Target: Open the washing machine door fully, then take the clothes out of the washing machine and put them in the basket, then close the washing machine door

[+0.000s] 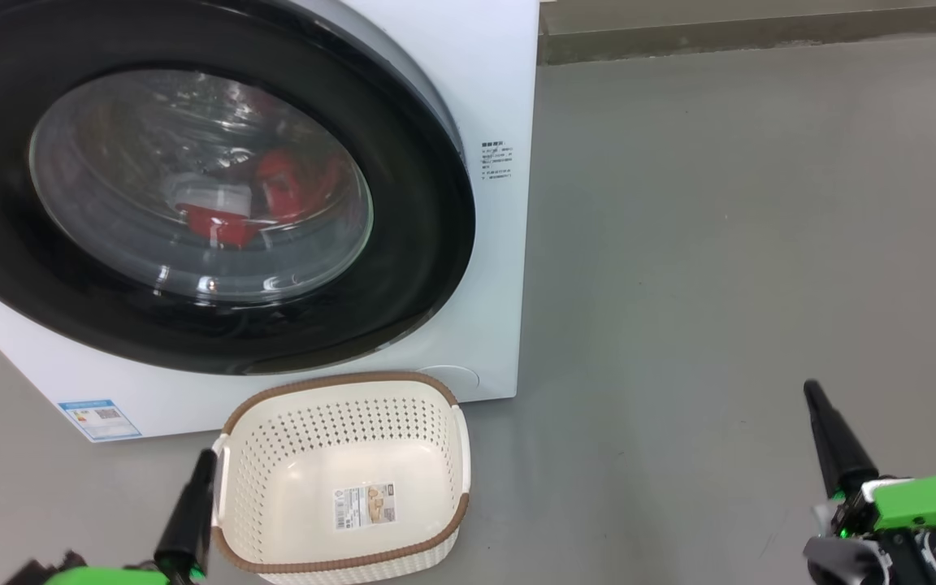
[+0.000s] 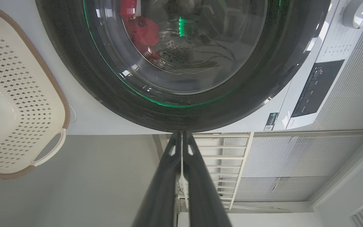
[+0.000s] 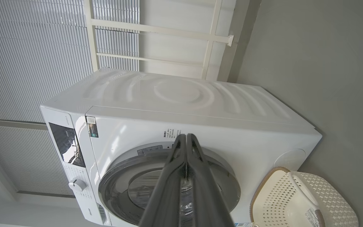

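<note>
Both pressed together, left end effector (image 1: pixel 206 457) and right end effector (image 1: pixel 812 393); washing machine door (image 1: pixel 407 268) ahead; glossy rim could cause slipping.

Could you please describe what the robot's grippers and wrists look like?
The left gripper and right gripper each have two long, tapering black fingers with small cut-outs near the tips. Behind each sits a bright green housing over grey and black parts.
</note>
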